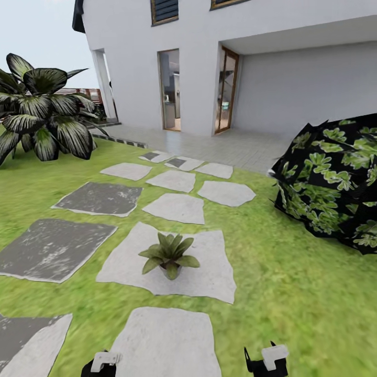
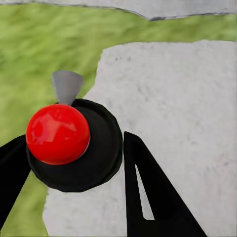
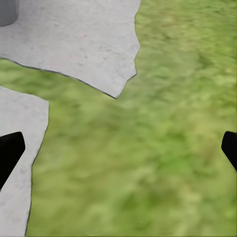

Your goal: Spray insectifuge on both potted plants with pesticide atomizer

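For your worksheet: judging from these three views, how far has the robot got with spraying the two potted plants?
Done: the pesticide atomizer is picked up, sitting between the left gripper fingers, red tip showing. In hand: the robot faces a potted plant standing on a pale stepping stone. Left: its leaves show no whitish specks, so spraying looks not yet started; a second small plant is yet to be found. The right gripper is open over grass.

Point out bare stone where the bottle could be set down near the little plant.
The pale slab between the grippers, nearest the robot, is bare. The potted plant takes the middle of its own slab, which is bare toward the edges. The dark stone on the left is free too.
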Robot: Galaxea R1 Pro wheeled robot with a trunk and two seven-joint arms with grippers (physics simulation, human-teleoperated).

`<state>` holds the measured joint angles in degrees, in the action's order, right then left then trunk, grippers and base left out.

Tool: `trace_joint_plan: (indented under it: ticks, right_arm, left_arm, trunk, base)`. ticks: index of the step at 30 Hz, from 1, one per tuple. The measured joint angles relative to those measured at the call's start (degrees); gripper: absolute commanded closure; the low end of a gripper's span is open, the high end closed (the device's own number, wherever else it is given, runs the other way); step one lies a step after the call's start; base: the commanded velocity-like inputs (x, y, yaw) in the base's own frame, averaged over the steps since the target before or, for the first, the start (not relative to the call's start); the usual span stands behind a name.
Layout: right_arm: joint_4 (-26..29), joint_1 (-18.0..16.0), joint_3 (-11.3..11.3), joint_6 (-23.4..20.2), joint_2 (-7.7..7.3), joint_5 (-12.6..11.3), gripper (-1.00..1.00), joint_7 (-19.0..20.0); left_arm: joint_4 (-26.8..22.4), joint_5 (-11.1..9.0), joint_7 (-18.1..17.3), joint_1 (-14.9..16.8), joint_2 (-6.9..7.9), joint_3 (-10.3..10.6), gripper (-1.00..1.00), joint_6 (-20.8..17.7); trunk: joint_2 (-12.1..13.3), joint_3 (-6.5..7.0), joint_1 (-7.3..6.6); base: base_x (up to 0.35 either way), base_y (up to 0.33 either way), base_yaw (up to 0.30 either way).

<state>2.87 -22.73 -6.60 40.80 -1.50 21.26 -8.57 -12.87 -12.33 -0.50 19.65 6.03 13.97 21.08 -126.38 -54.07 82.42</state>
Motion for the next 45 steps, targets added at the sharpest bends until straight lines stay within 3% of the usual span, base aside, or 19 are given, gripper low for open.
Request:
trace_joint_plan:
  ticks: [23, 26, 28, 29, 30, 31, 33, 36, 38, 40, 41, 43, 45]
  right_arm:
    - [-0.01, 0.0, -0.05, 0.0, -0.03, -0.13, -1.0, -0.04]
    - [0.13, 0.0, 1.01, -0.23, 0.0, 0.6, -1.0, 0.26]
    - [0.64, -0.05, 5.19, -0.28, -0.21, 3.27, -1.0, 2.3]
    - [1.64, -0.06, 7.54, -0.33, -0.33, 5.7, -1.0, 4.5]
    - [2.56, -0.06, 8.14, -0.78, -0.36, 6.95, -1.0, 5.98]
    - [7.88, -0.48, 8.93, -8.75, -0.33, 10.21, -1.0, 14.66]
    - [14.91, -0.84, 9.05, -17.3, -0.31, 10.63, -1.0, 24.87]
    - [23.01, -1.01, 9.34, -23.98, -0.08, 10.48, -1.0, 37.25]
    - [26.15, -1.11, 9.45, -25.14, 0.32, 10.43, -1.0, 41.46]
    - [28.85, -1.2, 9.62, -25.66, 1.39, 10.56, -1.0, 43.7]
    - [29.54, -1.97, 9.76, -26.23, 2.35, 10.68, -1.0, 45.41]
    - [29.73, -3.25, 9.76, -27.72, 2.84, 11.22, -1.0, 47.8]
    - [29.84, -4.47, 9.76, -29.57, 3.29, 11.66, -1.0, 49.92]
  left_arm:
    - [-0.05, 0.09, -0.06, 0.0, 0.08, 0.0, 1.0, -0.01]
    - [-0.74, 1.06, -0.64, 0.0, -0.03, 1.12, 1.0, -0.17]
    - [-0.93, 4.88, -1.04, 0.49, 0.17, 3.27, 1.0, -0.5]
    - [-0.85, 7.5, -2.48, 0.65, 0.35, 4.54, 1.0, -0.65]
    - [-0.84, 9.86, -5.86, 0.73, 0.49, 5.31, 1.0, -0.98]
    - [-0.92, 14.58, -15.84, 2.52, 1.37, 5.94, 1.0, -4.29]
    - [-0.94, 18.0, -24.11, 5.29, 2.45, 5.86, 1.0, -7.9]
    - [-0.97, 23.55, -34.65, 8.96, 2.96, 5.88, 1.0, -10.18]
    - [-0.92, 27.57, -39.06, 11.46, 3.0, 5.86, 1.0, -10.81]
    - [-0.98, 31.52, -43.7, 13.74, 2.95, 5.86, 1.0, -14.23]
    - [-1.1, 32.84, -45.87, 14.9, 2.93, 5.88, 1.0, -16.58]
    - [-1.37, 34.06, -47.16, 15.66, 2.94, 6.02, 1.0, -17.4]
    - [-1.77, 36.77, -48.55, 16.03, 2.83, 6.11, 1.0, -17.8]
  trunk:
    - [0.0, 0.14, 0.03]
    - [0.0, 0.14, 0.04]
    - [0.0, 0.15, 0.04]
    - [0.0, 0.14, 0.04]
    - [0.0, 0.14, 0.04]
    - [0.0, 0.16, 0.04]
    - [0.0, 0.16, 0.03]
    - [0.0, 0.16, 0.03]
    - [0.0, 0.16, 0.03]
    - [0.0, 0.15, 0.03]
    - [0.0, 0.16, 0.03]
    - [0.0, 0.15, 0.04]
    - [0.0, 0.15, 0.04]
  base:
    - [0.245, -0.151, 0.135]
    - [0.011, -0.254, 0.004]
    - [0.002, -0.109, 0.001]
    - [0.001, -0.04, 0.0]
    - [0.0, -0.011, 0.0]
    - [0.0, -0.007, 0.0]
    - [0.0, -0.003, 0.0]
    - [0.0, 0.0, 0.0]
    - [0.0, 0.0, 0.0]
    - [0.0, 0.0, 0.0]
    - [0.0, 0.0, 0.0]
    - [0.0, 0.0, 0.0]
    - [0.0, 0.0, 0.0]
